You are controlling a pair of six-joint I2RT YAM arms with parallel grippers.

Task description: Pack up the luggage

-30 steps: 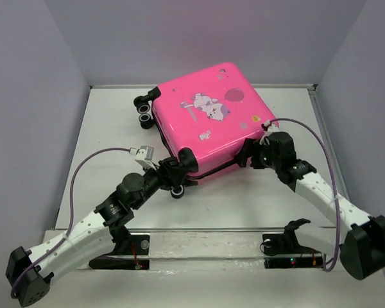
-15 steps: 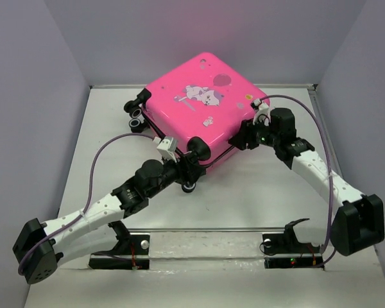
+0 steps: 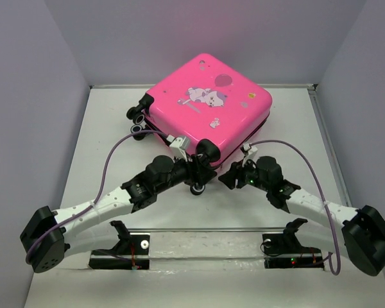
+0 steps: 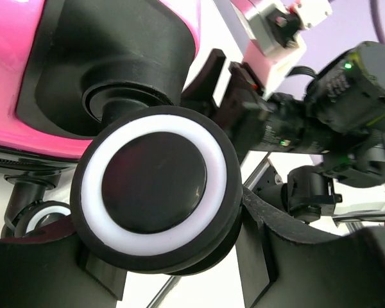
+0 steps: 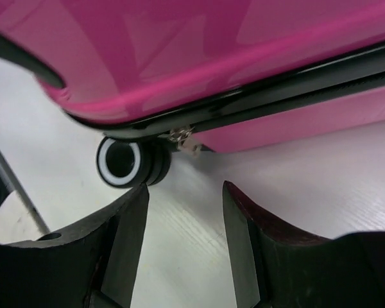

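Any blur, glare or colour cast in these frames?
Top view: sharp, even light; the hot-pink hard-shell suitcase tints the back wall pink. Left wrist: black wheel with white ring fills the frame, fairly crisp. Right wrist: its shell soft, small metal zipper pull blurred.

Luggage (image 3: pixel 208 102): hot pink, cartoon cat and balloon print, black zipper trim (image 5: pixel 276 96). Wheel (image 4: pixel 155 188): black, white ring. Table (image 3: pixel 115 128): white. Arms (image 3: pixel 90 215): white, black.
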